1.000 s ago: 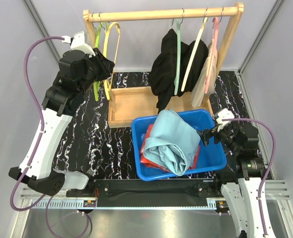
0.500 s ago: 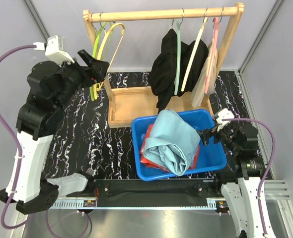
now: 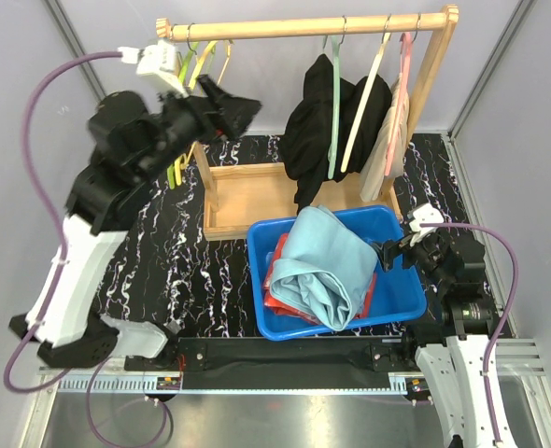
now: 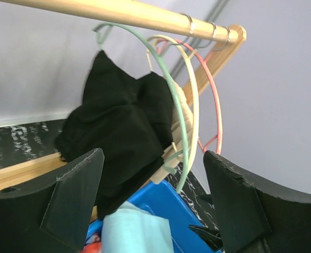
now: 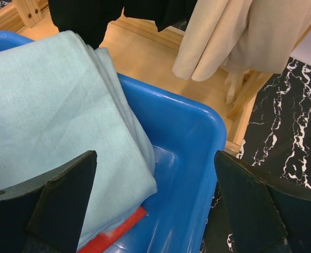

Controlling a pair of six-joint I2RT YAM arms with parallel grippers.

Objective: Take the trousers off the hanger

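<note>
Two black trousers (image 3: 315, 135) hang on the green hanger (image 3: 334, 103) and the cream hanger (image 3: 369, 103) from the wooden rail (image 3: 303, 26); they also show in the left wrist view (image 4: 118, 126). Beige trousers (image 3: 388, 149) hang on the pink hanger (image 3: 404, 75). Light blue trousers (image 3: 327, 266) lie on the red patterned pair (image 3: 277, 285) in the blue bin (image 3: 406, 294). My left gripper (image 3: 243, 105) is open and empty, raised left of the black trousers. My right gripper (image 3: 388, 254) is open and empty at the bin's right rim.
Empty green and yellow hangers (image 3: 193, 65) hang at the rail's left end behind my left arm. The rack's wooden base tray (image 3: 247, 191) lies behind the bin. Grey walls close in on both sides.
My left arm has swung up and to the right, from beside the empty hangers toward the black trousers. The right arm has not moved.
</note>
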